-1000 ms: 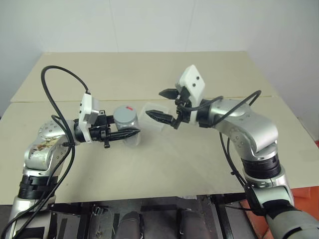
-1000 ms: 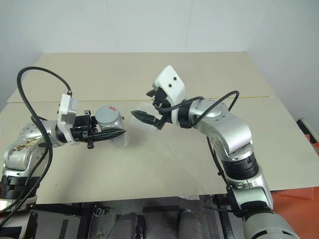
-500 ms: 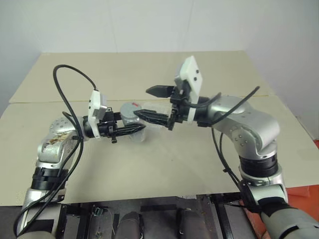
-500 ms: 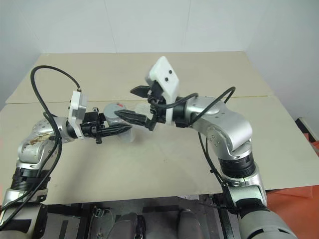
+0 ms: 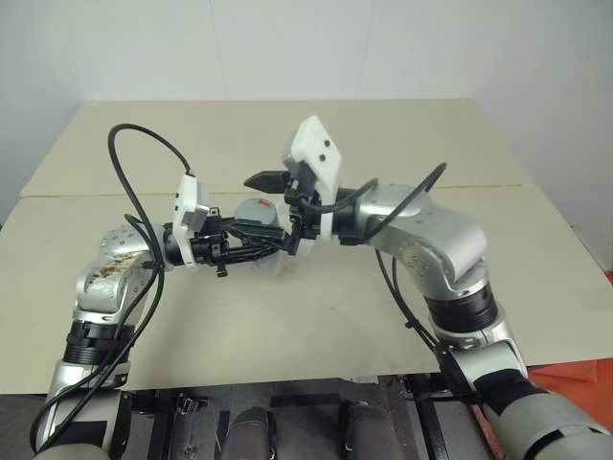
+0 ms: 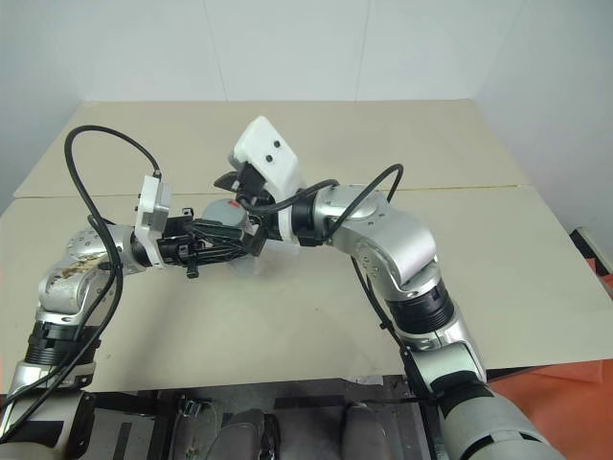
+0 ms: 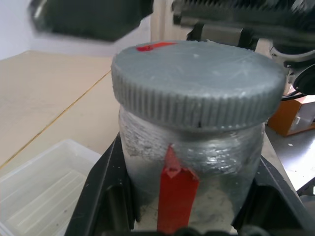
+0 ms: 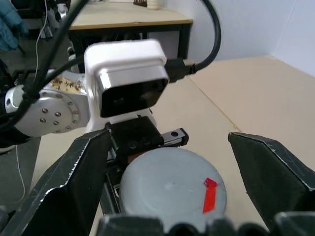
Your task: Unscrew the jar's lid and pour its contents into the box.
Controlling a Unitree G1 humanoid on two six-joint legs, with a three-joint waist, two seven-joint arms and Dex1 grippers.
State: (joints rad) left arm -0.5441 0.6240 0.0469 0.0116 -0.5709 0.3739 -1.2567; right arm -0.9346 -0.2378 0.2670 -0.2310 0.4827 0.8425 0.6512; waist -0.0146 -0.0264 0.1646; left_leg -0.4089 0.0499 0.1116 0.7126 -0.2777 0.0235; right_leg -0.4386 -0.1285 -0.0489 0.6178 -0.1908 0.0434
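My left gripper (image 5: 261, 251) is shut on the jar (image 7: 192, 167), a small clear jar with a red label strip, and holds it upright above the table. The grey lid (image 5: 259, 210), with its small red mark, sits on the jar. My right gripper (image 5: 264, 205) is open, one black finger on each side of the lid, with gaps to its rim in the right wrist view. The lid (image 8: 172, 189) lies between those fingers (image 8: 69, 182). The clear box (image 7: 44, 191) lies on the table beside and below the jar. The contents are hidden.
Two beige tabletops (image 5: 402, 307) meet at a seam (image 5: 479, 187) that runs across behind the arms. Black cables loop over both arms. An orange object (image 5: 575, 374) shows past the table's front right corner.
My right gripper has swung left, staying open, from beside the box to a place around the lid. The left gripper has kept the jar and moved a little to the right with it.
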